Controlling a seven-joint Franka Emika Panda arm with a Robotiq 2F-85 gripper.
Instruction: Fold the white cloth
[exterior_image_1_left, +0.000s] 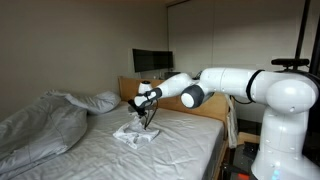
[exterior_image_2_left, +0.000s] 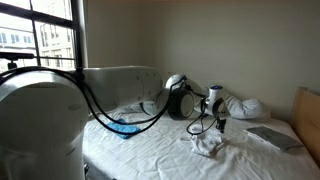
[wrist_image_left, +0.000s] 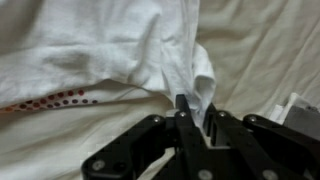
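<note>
The white cloth (exterior_image_1_left: 135, 137) lies crumpled in a small heap on the bedsheet, near the middle of the bed in both exterior views (exterior_image_2_left: 208, 146). My gripper (exterior_image_1_left: 148, 118) hangs straight above it, fingers pointing down (exterior_image_2_left: 220, 126). In the wrist view the cloth (wrist_image_left: 110, 50) fills the upper left, and a raised fold of it runs down between the black fingers (wrist_image_left: 182, 108). The gripper (wrist_image_left: 196, 108) stands nearly shut, opening to let go of that fold. The pads themselves are hidden by fabric.
A big rumpled duvet (exterior_image_1_left: 45, 125) and a pillow (exterior_image_1_left: 100, 101) lie along one side of the bed. A wooden headboard (exterior_image_1_left: 128, 88) and a monitor (exterior_image_1_left: 150, 61) stand behind. A blue item (exterior_image_2_left: 122, 128) and a flat grey piece (exterior_image_2_left: 270, 137) rest on the sheet.
</note>
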